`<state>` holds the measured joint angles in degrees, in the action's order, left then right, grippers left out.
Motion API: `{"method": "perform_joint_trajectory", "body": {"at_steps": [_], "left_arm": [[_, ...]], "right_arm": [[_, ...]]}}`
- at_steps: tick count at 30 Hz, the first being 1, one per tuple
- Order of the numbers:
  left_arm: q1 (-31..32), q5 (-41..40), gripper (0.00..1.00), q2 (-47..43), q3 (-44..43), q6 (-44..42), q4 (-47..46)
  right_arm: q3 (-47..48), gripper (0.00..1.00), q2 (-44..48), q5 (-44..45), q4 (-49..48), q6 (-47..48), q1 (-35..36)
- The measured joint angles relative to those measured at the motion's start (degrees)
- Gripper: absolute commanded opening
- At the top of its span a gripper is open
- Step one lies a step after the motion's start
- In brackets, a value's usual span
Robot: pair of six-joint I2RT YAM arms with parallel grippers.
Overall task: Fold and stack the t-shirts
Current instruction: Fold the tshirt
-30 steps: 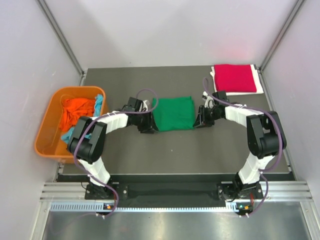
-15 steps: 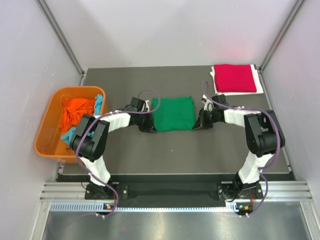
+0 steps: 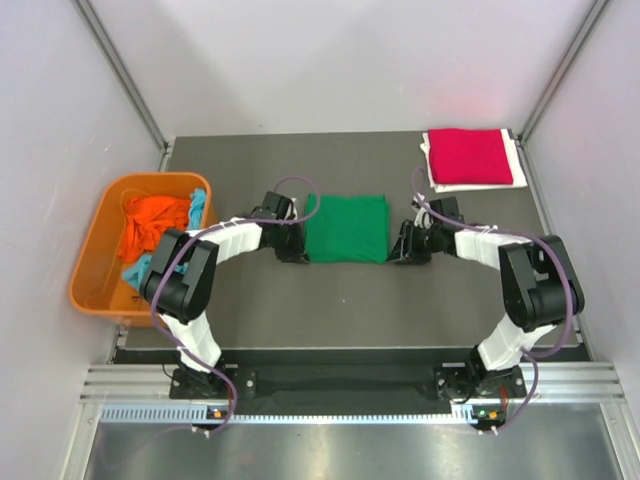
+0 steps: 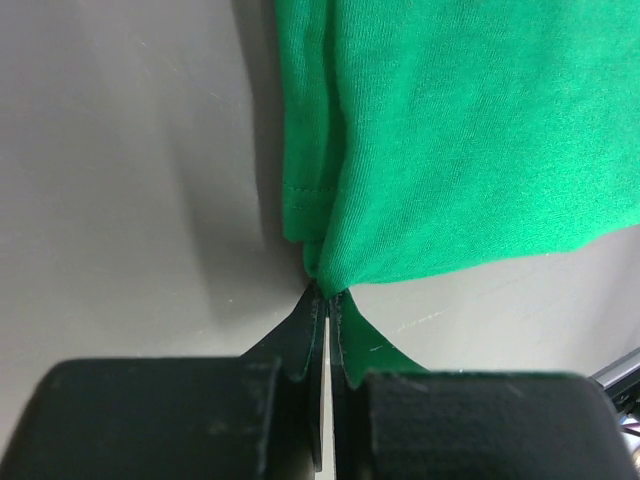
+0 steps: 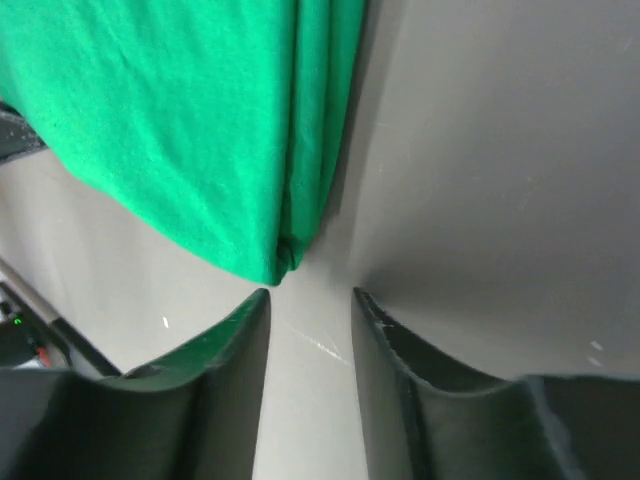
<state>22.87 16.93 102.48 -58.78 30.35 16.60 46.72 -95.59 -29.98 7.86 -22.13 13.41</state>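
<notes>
From above we count five: one green t-shirt (image 3: pixel 346 228) mid-table, long axis nine-to-three, left gripper (image 3: pixel 293 243) and right gripper (image 3: pixel 405 245) at its ends; one crimson t-shirt (image 3: pixel 470 156) on one white t-shirt at two o'clock; one orange t-shirt (image 3: pixel 155 222) and one light blue t-shirt (image 3: pixel 198 205) in the one tub (image 3: pixel 90 272) at nine.

Left wrist: we see the fingers together, pinching its corner at twelve.

Right wrist: fingers apart, corner just ahead at twelve, unheld.

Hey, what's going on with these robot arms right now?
Two arms are working on a folded green t-shirt in the middle of the table. The left gripper is pinched shut on one corner of it. The right gripper is open at the opposite side, just short of the cloth and holding nothing. A folded red t-shirt lies at the far right corner. An orange t-shirt and a light blue t-shirt sit crumpled in the orange tub.
</notes>
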Motion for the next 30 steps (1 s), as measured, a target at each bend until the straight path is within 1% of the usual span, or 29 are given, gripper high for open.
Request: {"method": "perform_joint_trajectory", "body": {"at_steps": [1,3,4,5,8,13,17,21,23,24,25,26,28,30], "left_arm": [[0.02,-0.04,0.0,0.02,-0.02,0.0,0.04],[0.11,-0.13,0.0,0.02,-0.07,-0.02,0.15],[0.13,-0.13,0.0,0.02,-0.11,-0.02,0.17],[0.13,-0.13,0.0,0.04,-0.11,-0.02,0.17],[0.15,-0.11,0.0,0.07,-0.2,-0.02,0.28],[0.48,-0.09,0.0,0.26,-0.5,-0.07,0.63],[0.68,-0.04,0.0,0.7,-1.14,-0.04,1.22],[0.98,0.07,0.0,0.98,-1.51,-0.07,1.4],[1.11,0.07,0.0,1.01,-1.51,-0.07,1.38],[1.16,0.07,0.0,1.03,-1.51,-0.04,1.38],[1.2,0.07,0.0,1.03,-1.53,-0.07,1.38],[1.25,0.04,0.0,1.05,-1.51,-0.04,1.38],[1.29,-0.09,0.0,1.05,-1.51,0.0,1.38],[1.29,-0.13,0.0,1.07,-1.53,0.11,1.38]], "right_arm": [[0.48,0.5,0.55,0.57,0.96,0.39,0.0],[2.95,0.54,0.61,1.7,3.48,1.51,-0.02],[5.29,0.58,0.04,2.21,4.57,2.25,-0.02],[7.72,0.59,-0.83,2.38,5.46,2.91,-0.07],[16.09,0.61,-5.2,2.93,6.03,4.98,-0.24],[29.68,0.61,-16.11,2.67,7.08,7.65,-0.81],[36.39,0.61,-23.06,2.8,8.7,8.63,-1.07],[42.14,0.59,-27.69,2.45,9.88,9.11,-1.38],[43.34,0.51,-28.68,2.34,9.79,9.11,-1.51],[43.71,0.44,-29.16,2.05,9.68,9.07,-1.6],[44.0,0.22,-29.51,1.66,9.44,9.16,-1.7],[44.26,0.15,-29.88,1.55,9.14,9.38,-1.79],[44.41,0.03,-30.62,1.01,8.66,8.61,-2.08],[44.41,0.01,-31.21,0.13,7.93,7.96,-2.4]]}}
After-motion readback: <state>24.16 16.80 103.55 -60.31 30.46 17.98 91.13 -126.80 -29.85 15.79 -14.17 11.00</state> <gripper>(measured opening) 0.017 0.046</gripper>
